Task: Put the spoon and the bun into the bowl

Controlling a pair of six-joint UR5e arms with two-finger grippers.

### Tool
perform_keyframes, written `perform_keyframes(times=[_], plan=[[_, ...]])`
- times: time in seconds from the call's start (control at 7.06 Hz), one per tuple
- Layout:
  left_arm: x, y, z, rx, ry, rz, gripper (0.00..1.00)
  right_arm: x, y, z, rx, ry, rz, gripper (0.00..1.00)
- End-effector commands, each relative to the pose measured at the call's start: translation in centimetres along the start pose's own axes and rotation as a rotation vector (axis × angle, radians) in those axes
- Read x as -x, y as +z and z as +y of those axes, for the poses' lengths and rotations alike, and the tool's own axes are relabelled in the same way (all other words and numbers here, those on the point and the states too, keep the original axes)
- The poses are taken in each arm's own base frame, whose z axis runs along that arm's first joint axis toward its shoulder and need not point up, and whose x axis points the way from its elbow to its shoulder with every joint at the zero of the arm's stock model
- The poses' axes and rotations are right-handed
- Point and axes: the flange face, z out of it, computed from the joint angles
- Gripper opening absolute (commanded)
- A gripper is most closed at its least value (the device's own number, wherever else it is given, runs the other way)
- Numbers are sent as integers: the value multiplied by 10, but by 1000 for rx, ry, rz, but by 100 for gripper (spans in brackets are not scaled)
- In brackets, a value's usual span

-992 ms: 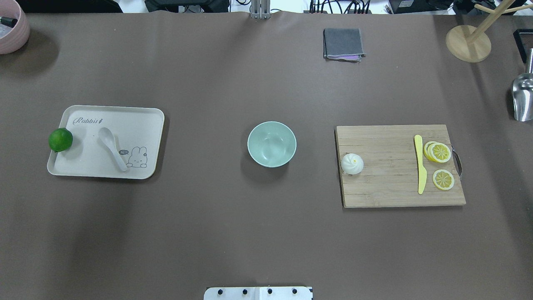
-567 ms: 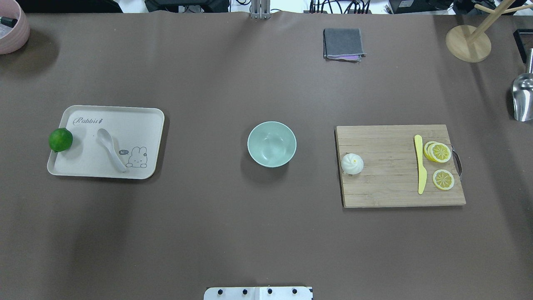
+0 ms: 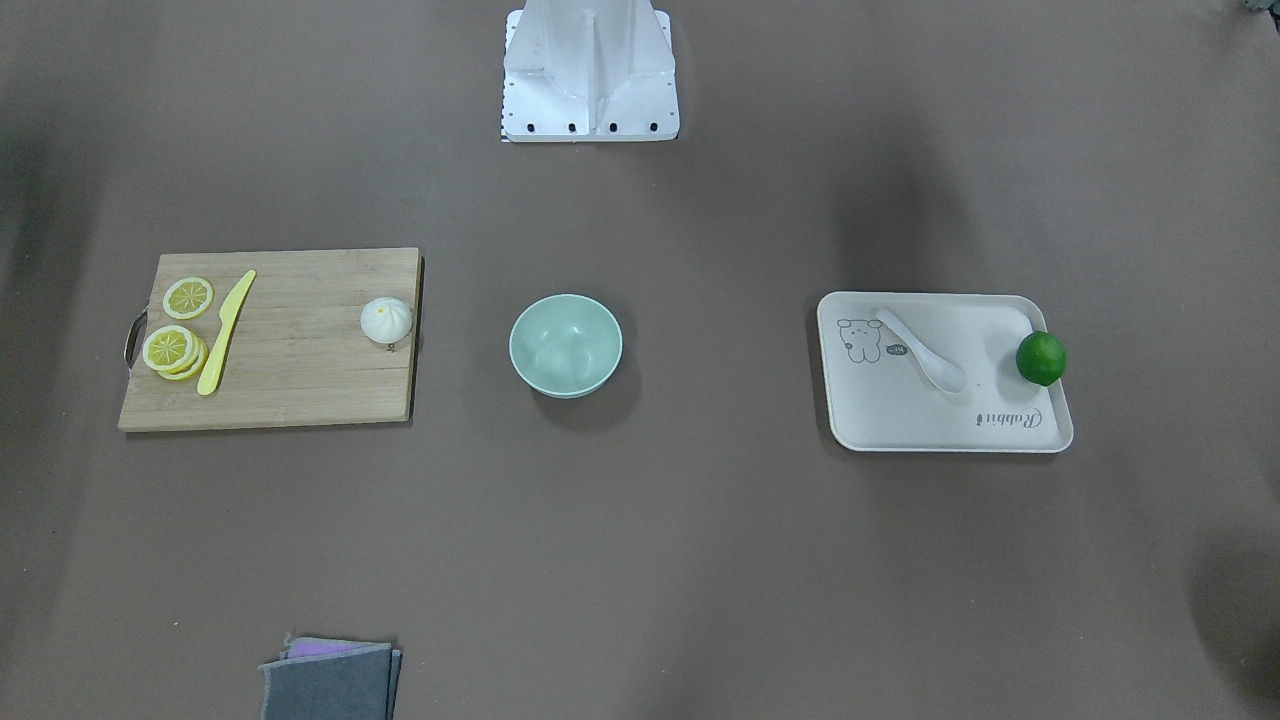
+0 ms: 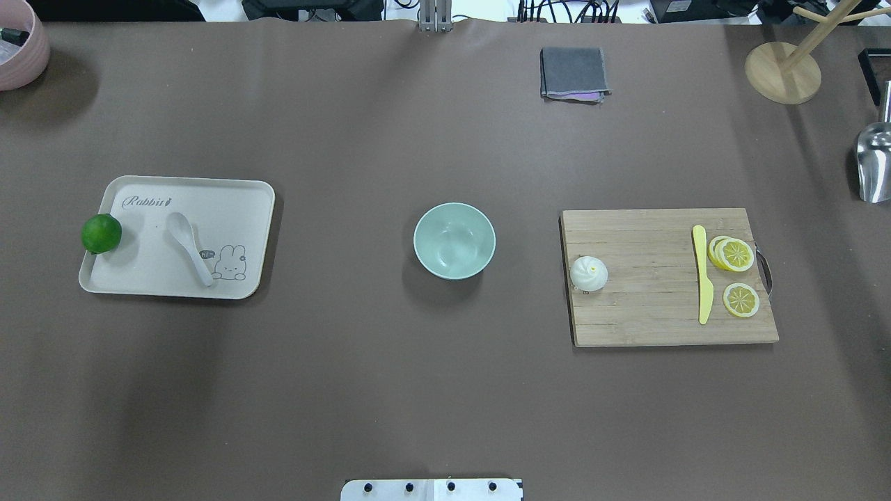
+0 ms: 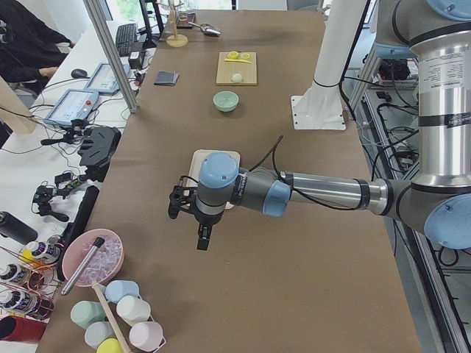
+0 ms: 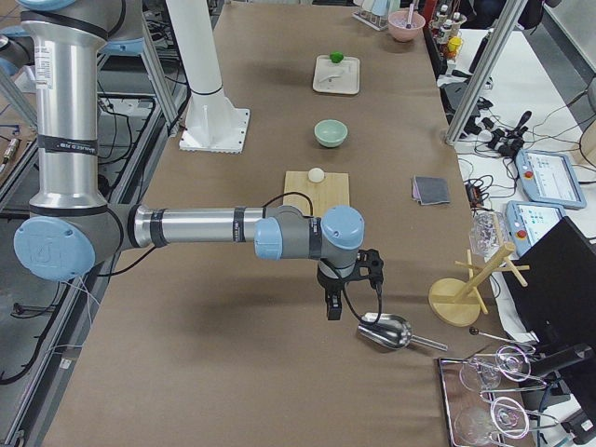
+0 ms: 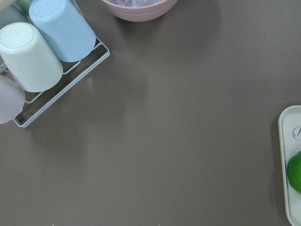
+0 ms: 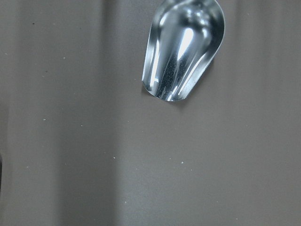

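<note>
The white spoon [image 4: 188,247] lies on the cream tray [image 4: 237,195] at the left. The white bun [image 4: 589,273] sits at the left edge of the wooden board [image 4: 654,313] on the right. The mint-green bowl [image 4: 454,241] stands empty between them. My left gripper [image 5: 202,239] shows only in the exterior left view, hanging over the table past the tray's outer end. My right gripper [image 6: 332,303] shows only in the exterior right view, past the board and near a metal scoop [image 6: 386,331]. I cannot tell whether either is open or shut.
A green lime [image 4: 101,233] sits at the tray's left edge. A yellow knife [image 4: 703,275] and lemon slices [image 4: 734,254] lie on the board. A grey cloth [image 4: 574,73], a wooden stand [image 4: 783,69] and a pink bowl [image 4: 21,45] are along the far edge. A cup rack [image 7: 37,56] is at the left end.
</note>
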Motion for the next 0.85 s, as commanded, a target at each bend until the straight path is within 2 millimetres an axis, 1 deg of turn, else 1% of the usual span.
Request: perform_keyframes(times=[0.0,0.28,0.43,0.71], plan=[[-1,-1,-1,-3,2,-1,98,1,-1,0,-2,-2,0,100],[-2,-1,0,-2,2,-1,98,2,-2,0,-4,-4,0,100],[-12,-4,-3,-10,9,6,98,5,-5,-1,-10,-8,-2,100],[-91,-4,-19,-9,-30,47,98,13,-14,-4,-28,-32,-2,100]])
